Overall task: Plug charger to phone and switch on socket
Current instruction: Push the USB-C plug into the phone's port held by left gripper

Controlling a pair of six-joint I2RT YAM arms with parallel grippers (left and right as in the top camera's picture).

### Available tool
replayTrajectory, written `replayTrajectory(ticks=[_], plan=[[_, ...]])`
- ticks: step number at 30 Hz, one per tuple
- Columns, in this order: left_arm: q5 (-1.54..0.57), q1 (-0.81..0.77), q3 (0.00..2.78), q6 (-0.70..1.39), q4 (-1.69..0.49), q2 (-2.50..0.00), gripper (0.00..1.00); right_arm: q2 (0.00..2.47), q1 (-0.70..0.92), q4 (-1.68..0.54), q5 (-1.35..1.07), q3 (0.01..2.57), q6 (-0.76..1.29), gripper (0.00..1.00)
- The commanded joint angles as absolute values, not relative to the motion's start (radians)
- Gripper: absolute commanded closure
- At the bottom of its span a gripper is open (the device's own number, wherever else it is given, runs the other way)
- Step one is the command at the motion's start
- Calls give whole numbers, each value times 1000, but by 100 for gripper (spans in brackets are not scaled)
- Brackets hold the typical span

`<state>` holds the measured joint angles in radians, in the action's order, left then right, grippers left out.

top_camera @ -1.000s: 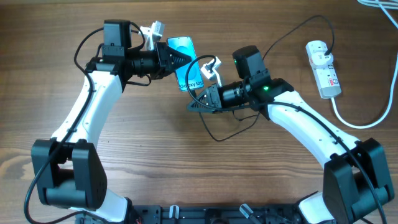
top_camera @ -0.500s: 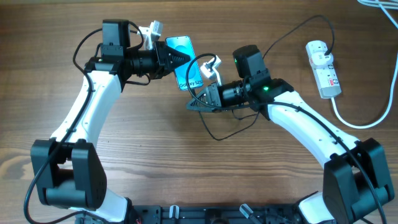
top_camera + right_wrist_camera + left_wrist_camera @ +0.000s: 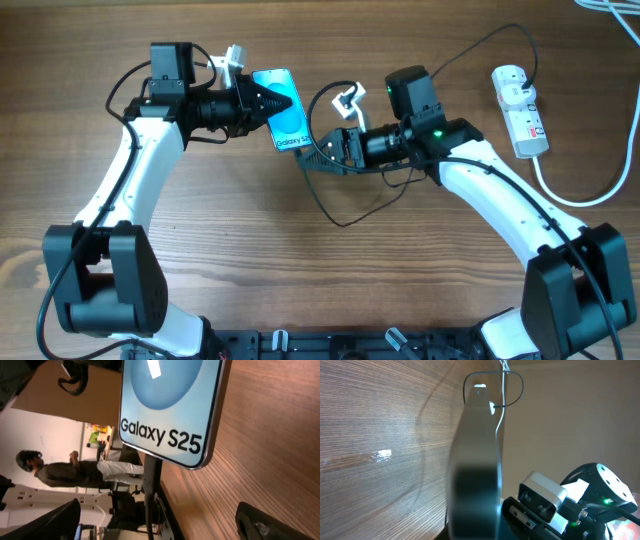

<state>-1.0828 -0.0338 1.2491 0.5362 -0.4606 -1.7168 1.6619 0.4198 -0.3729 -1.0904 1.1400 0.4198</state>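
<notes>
Now | left gripper [image 3: 274,103] clamped on phone [image 3: 290,126] | right gripper [image 3: 312,161] apart beside it | camera cable [image 3: 343,223] looped between them

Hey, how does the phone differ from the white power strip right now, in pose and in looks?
The phone is gripped by the left gripper and tilted up off the table; the power strip lies flat at the right, no gripper near it. The phone shows a blue screen; the power strip is white with red-marked switches. Both are oblong.
</notes>
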Motion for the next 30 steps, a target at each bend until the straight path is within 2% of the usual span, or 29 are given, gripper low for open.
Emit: replayTrajectory(ticks=[1, 5, 8, 10, 11, 12, 13, 14, 16, 21, 30], plan=[[-1125, -51, 1247, 532, -456, -1702, 96, 1658, 421, -391, -1154, 1158, 385, 5], [-1132, -75, 1247, 532, -469, -1702, 96, 1658, 437, -416, -1150, 1157, 385, 48], [-1132, -88, 1247, 535, -468, -1702, 96, 1658, 457, -412, -1122, 1157, 395, 49], [-1132, -97, 1247, 537, -469, -1702, 96, 1658, 470, -413, -1066, 1157, 397, 41], [-1134, -101, 1247, 540, -469, -1702, 96, 1658, 474, -413, -1050, 1157, 405, 41], [-1136, -104, 1247, 540, -469, -1702, 96, 1658, 476, -411, -1040, 1157, 420, 47], [-1136, -106, 1247, 540, -469, -1702, 96, 1658, 476, -409, -1029, 1157, 423, 60], [-1136, -108, 1247, 540, -469, -1702, 96, 1658, 476, -406, -1016, 1157, 423, 79], [-1136, -108, 1247, 540, -469, -1702, 96, 1658, 476, -405, -1006, 1157, 426, 95], [-1135, -112, 1247, 535, -469, -1702, 96, 1658, 476, -374, -956, 1157, 434, 96], [-1131, -150, 1247, 503, -474, -1702, 96, 1658, 472, -210, -935, 1158, 573, 96]])
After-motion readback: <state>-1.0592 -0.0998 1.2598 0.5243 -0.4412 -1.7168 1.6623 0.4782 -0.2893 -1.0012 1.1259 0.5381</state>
